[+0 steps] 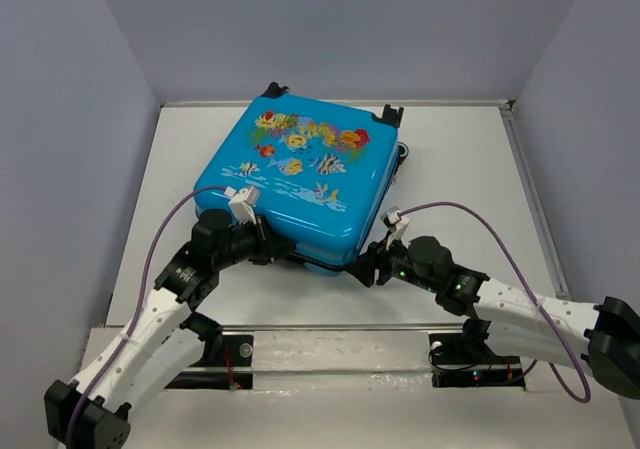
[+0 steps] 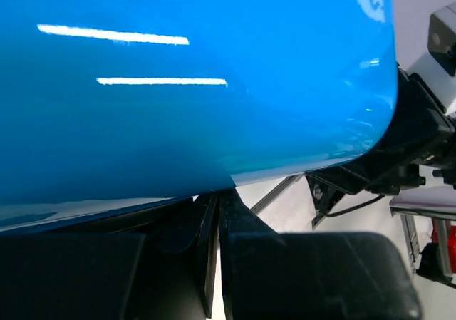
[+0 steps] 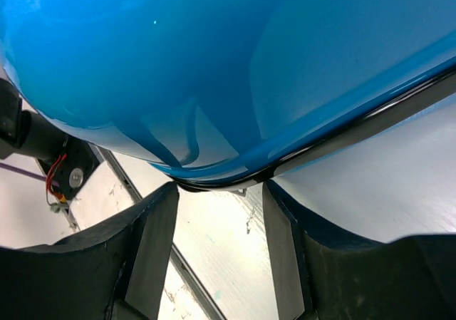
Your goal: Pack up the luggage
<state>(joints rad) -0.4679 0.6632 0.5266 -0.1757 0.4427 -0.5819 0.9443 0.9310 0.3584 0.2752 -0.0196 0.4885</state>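
Observation:
The luggage (image 1: 300,184) is a bright-blue hard-shell suitcase with a fish print. It lies shut and flat on the white table, wheels at its far edge. Its glossy shell fills the left wrist view (image 2: 178,85) and the right wrist view (image 3: 214,63), where the black zipper band (image 3: 370,117) shows. My left gripper (image 1: 268,249) is at the near-left edge of the case. Its jaws (image 2: 219,202) are shut with only a thin slit, tips under the shell, nothing seen between them. My right gripper (image 1: 362,267) is at the near-right corner, open (image 3: 219,192), with its fingertips (image 3: 160,199) touching the lower rim.
The white table (image 1: 470,169) is boxed in by grey walls at the back and sides. A metal rail (image 1: 330,326) runs along the near edge by the arm bases. The right arm's wrist (image 2: 420,142) shows in the left wrist view, close to the case's corner.

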